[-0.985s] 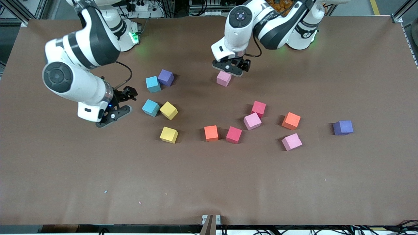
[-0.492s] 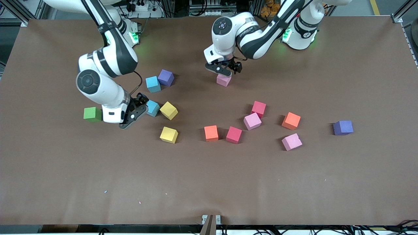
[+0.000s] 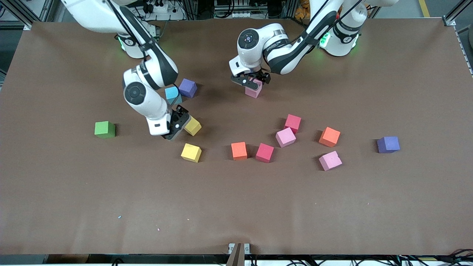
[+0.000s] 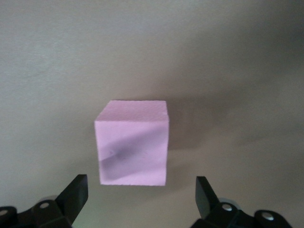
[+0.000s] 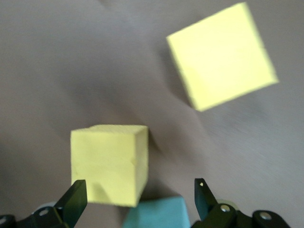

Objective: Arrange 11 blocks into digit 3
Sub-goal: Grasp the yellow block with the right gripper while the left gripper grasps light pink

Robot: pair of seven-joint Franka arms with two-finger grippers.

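Pink foam is what we have under the left gripper (image 3: 251, 81): a pink block (image 4: 133, 142) sits on the brown table (image 3: 236, 207) squarely between its wide-open, empty fingers (image 4: 73, 192), faces parallel to them, so a straight drop should straddle it. Our right gripper (image 3: 178, 127), equally open and empty, hovers beside a yellow block (image 5: 110, 164), with a second yellow block (image 5: 221, 54) toward one o'clock in its wrist view (a teal block (image 5: 156, 213) shows just by the fingers). The remaining blocks lie loose; no digit is begun.
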